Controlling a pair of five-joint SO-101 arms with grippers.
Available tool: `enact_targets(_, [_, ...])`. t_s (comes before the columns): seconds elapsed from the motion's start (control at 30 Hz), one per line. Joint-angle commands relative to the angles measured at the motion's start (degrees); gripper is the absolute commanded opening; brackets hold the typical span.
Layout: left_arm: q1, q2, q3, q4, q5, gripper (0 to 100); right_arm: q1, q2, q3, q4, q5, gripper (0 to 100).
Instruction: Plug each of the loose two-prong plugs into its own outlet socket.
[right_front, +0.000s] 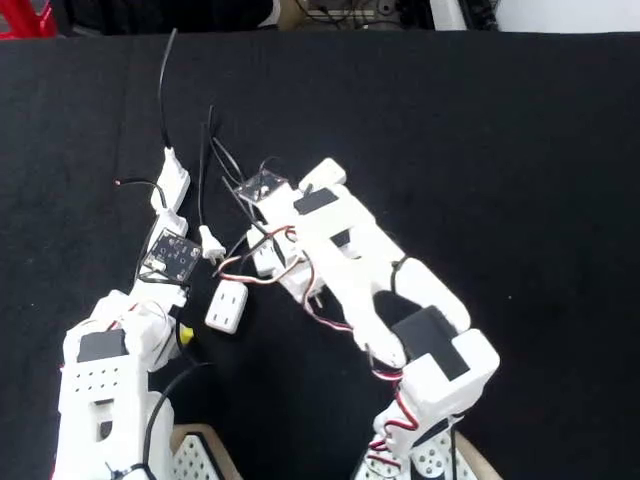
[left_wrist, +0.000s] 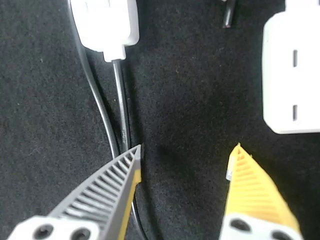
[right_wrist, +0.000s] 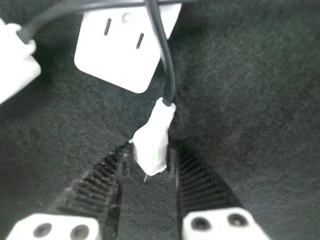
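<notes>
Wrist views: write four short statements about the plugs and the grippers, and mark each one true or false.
1. The right gripper is shut on a white plug. True.
2. That plug sits in the outlet block. False: it is held apart from the block, whose two slots are empty.
3. The left gripper clamps a black cord. False: its jaws stand open, and the cord runs beside the grey finger.
4. The white outlet near the left gripper shows two empty slots. True.

outlet block (left_wrist: 292, 70) cut off at pic edge, plug (right_wrist: 151, 142) prongs mostly hidden btwn right jaws
</notes>
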Motion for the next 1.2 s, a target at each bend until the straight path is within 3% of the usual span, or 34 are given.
enact_targets(0.0, [0.7,-0.4,-0.2,0.4,-0.6,27,-5.4,0.6,-2.5,-1.1,-1.1,4.1])
enact_targets(0.2, [0.7,-0.4,-0.2,0.4,-0.6,27,-11.4,1.7,-2.7,-1.1,-2.7,3.6])
enact_targets(0.5, [0.7,-0.4,-0.2,0.4,-0.6,27,-8.1,4.5,-7.1,3.8,-2.9,2.5])
enact_targets(0.67, [0.7,-0.4,-0.2,0.4,-0.6,27,-7.6,3.7,-7.0,5.9,-8.7,1.2])
enact_targets(0.83, [0.7,-0.4,-0.2,0.4,-0.6,27,-7.7,-3.1,-3.1,6.2,-8.2,1.2])
enact_targets(1.0, [0.7,-0.4,-0.2,0.4,-0.6,27,-7.6,-10.1,2.4,6.5,-1.8,1.2])
enact_targets(1.17, [0.7,-0.4,-0.2,0.4,-0.6,27,-6.6,-17.2,4.6,4.3,-1.8,1.2])
